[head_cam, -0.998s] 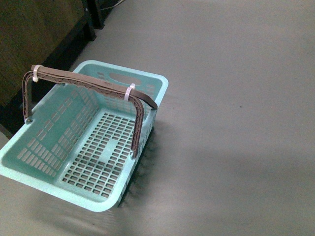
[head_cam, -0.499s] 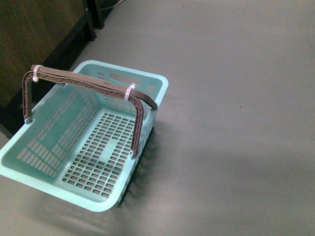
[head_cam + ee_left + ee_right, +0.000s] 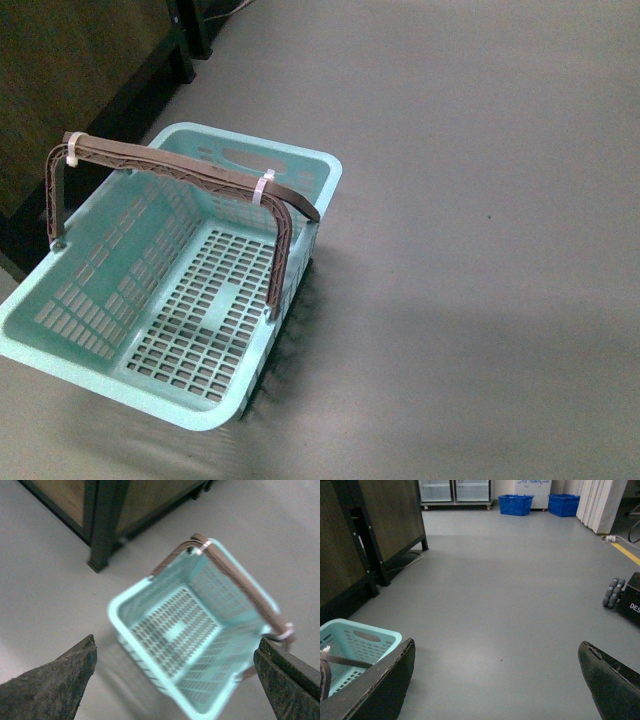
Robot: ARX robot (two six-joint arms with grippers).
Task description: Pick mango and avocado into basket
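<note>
A smooth, matte grey floor (image 3: pixel 480 200) was seen across most of the front view, with a dark wood-panelled cabinet (image 3: pixel 70 60) on black legs at its left edge. The basket (image 3: pixel 100 268), a light teal rectangular plastic tub with slotted walls and a gridded bottom, was set on the floor just beside the cabinet and was spanned by a brown ribbed arched handle (image 3: pixel 170 167) bound with white zip ties (image 3: pixel 264 185). The left gripper (image 3: pixel 176 642) was held spread wide above the basket and the right gripper (image 3: pixel 496 644) was likewise spread over the floor, with nothing gripped by either.
</note>
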